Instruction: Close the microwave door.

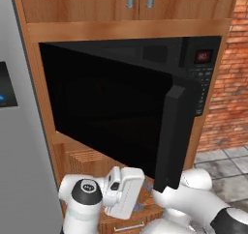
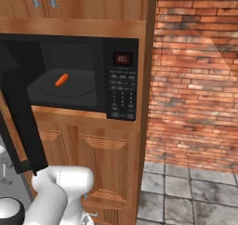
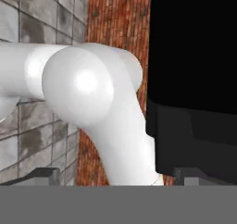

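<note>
The microwave door (image 1: 106,112) stands wide open, a glossy black panel swung out toward me, with its thick bar handle (image 1: 172,136) on the free right edge. From the right it appears edge-on as the door (image 2: 21,126) at the far left. The microwave (image 2: 122,96) shows its keypad strip, a red display (image 2: 122,58) and a dark cavity with a round turntable (image 2: 69,90) carrying a small orange item (image 2: 61,80). My white hand (image 1: 124,192) hangs just below the door's lower edge. The gripper (image 3: 118,176) is open, with nothing between its fingertips (image 3: 41,176); the door's bottom corner (image 3: 194,140) is close on its right.
A grey fridge (image 1: 19,155) stands directly left of the microwave. Wooden cabinets sit above (image 1: 131,1) and below (image 2: 102,154) it. A brick wall (image 2: 195,80) and grey tiled floor (image 2: 195,191) lie to the right. My own arm crosses the hand view.
</note>
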